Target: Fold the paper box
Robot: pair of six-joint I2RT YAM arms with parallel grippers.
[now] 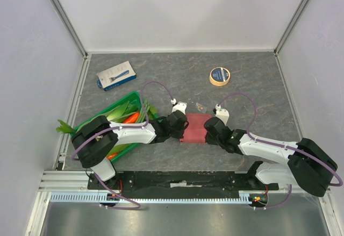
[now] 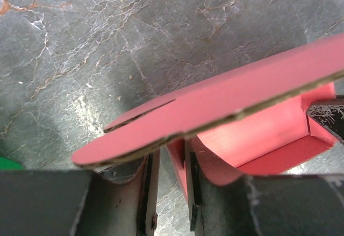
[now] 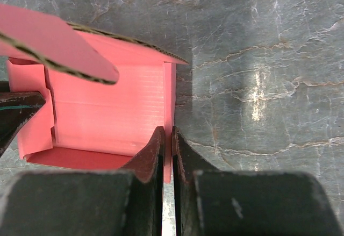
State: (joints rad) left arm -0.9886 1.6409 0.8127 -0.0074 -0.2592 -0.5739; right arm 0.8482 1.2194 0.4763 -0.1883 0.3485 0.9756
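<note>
The pink paper box [image 1: 194, 128] lies on the grey table between my two grippers, partly formed, with walls up and a flap raised. In the left wrist view the box [image 2: 242, 93] has its flap over my left gripper [image 2: 171, 158]. Its jaws stand a little apart around the box's left wall, which lies against one finger, with a gap to the other. In the right wrist view my right gripper [image 3: 167, 134] is shut on the right wall of the box [image 3: 107, 107]. In the top view the left gripper [image 1: 180, 123] and right gripper [image 1: 210, 128] sit at the box's ends.
A green crate [image 1: 97, 116] of vegetables stands left of the box, beside the left arm. A blue-and-white flat package [image 1: 115, 75] lies at the back left. A roll of tape [image 1: 220, 76] lies at the back right. Walls enclose the table on three sides.
</note>
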